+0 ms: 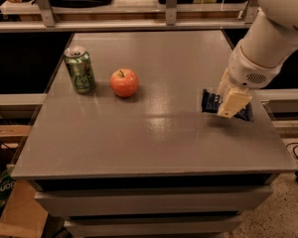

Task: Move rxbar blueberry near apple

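The rxbar blueberry (209, 101), a flat dark navy wrapper, is at the right side of the grey table (139, 143), partly hidden by my gripper. My gripper (232, 104), with pale cream fingers, points down and is shut on the bar, holding it just above the tabletop. The red-orange apple (124, 82) sits upright at the left-middle of the table, well to the left of the bar and the gripper.
A green drink can (79, 69) stands left of the apple, near the table's left edge. A rail and shelf (139, 24) run along the far edge. Cardboard boxes (15, 207) lie on the floor at the lower left.
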You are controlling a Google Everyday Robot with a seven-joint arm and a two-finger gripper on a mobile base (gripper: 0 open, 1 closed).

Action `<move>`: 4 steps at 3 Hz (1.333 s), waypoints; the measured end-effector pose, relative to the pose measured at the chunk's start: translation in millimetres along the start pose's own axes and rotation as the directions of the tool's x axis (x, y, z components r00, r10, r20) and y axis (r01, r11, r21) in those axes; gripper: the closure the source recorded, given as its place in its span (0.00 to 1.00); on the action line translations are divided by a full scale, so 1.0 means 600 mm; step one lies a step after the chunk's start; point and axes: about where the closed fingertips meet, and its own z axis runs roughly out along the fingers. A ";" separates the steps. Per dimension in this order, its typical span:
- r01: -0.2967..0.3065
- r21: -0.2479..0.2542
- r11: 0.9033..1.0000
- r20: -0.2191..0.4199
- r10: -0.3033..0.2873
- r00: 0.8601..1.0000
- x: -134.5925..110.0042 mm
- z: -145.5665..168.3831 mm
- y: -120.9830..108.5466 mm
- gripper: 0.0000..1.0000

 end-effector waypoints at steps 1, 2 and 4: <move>0.102 0.006 0.995 0.041 -0.103 0.994 -0.058 0.003 -0.017 1.00; 0.188 0.009 0.982 0.076 -0.188 0.979 -0.108 0.006 -0.023 1.00; 0.305 -0.010 0.952 0.129 -0.301 0.945 -0.185 0.030 -0.036 1.00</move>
